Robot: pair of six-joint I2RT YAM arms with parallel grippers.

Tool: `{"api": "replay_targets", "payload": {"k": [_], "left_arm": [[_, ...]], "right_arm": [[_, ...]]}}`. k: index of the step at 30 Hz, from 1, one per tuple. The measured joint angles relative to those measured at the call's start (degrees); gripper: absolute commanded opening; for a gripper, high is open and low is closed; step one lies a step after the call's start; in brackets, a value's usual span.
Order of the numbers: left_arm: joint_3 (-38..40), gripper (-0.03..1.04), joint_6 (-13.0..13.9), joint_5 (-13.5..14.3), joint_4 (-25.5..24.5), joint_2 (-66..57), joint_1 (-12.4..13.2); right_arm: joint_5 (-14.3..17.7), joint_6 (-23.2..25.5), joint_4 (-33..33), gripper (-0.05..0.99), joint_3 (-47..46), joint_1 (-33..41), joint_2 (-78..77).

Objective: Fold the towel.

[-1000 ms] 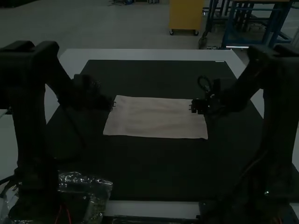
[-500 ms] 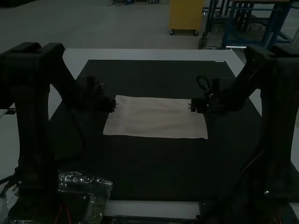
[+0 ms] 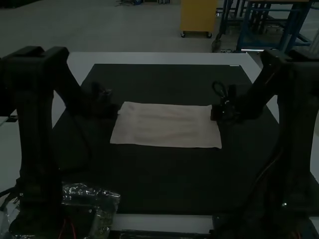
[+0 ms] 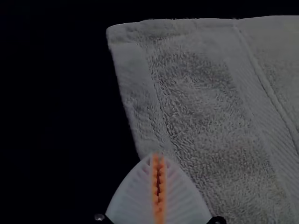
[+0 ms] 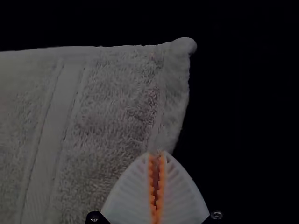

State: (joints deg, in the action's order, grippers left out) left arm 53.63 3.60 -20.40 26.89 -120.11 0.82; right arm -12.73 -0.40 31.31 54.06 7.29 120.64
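In the high view the pale towel (image 3: 164, 125) lies flat as a wide rectangle on the black mat. My left gripper (image 3: 117, 112) is at its left edge near the far corner, and my right gripper (image 3: 214, 113) is at the right edge near the other far corner. The left wrist view has the left gripper (image 4: 158, 157) shut on the towel's side edge (image 4: 147, 135). Likewise, in the right wrist view, the right gripper (image 5: 156, 155) is shut on the side edge of the towel (image 5: 117, 107), whose corner curls slightly.
A black mat (image 3: 159, 181) covers most of the white table (image 3: 159, 58). Clear plastic packaging (image 3: 102, 199) lies near the left arm's base. Bare mat surrounds the towel on its near and far sides.
Both grippers' fingers, spread at the towel's side edges before, have closed. The right gripper sits in nearly the same place and the left very slightly farther right than half a second ago.
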Motion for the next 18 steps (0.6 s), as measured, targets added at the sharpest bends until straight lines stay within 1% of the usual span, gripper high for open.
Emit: {"api": "replay_targets", "payload": {"k": [7, 18], "left_arm": [[0.57, 0.03, -0.48, -1.22, -1.05, 0.04, 2.54], [0.59, 0.03, -0.63, -3.02, -6.60, 3.63, 2.93]], "right_arm": [[-2.01, 0.46, -1.44, -0.02, 0.72, 0.11, -0.07], [-5.01, 1.25, -5.09, -0.02, 1.25, 0.11, -5.90]]}}
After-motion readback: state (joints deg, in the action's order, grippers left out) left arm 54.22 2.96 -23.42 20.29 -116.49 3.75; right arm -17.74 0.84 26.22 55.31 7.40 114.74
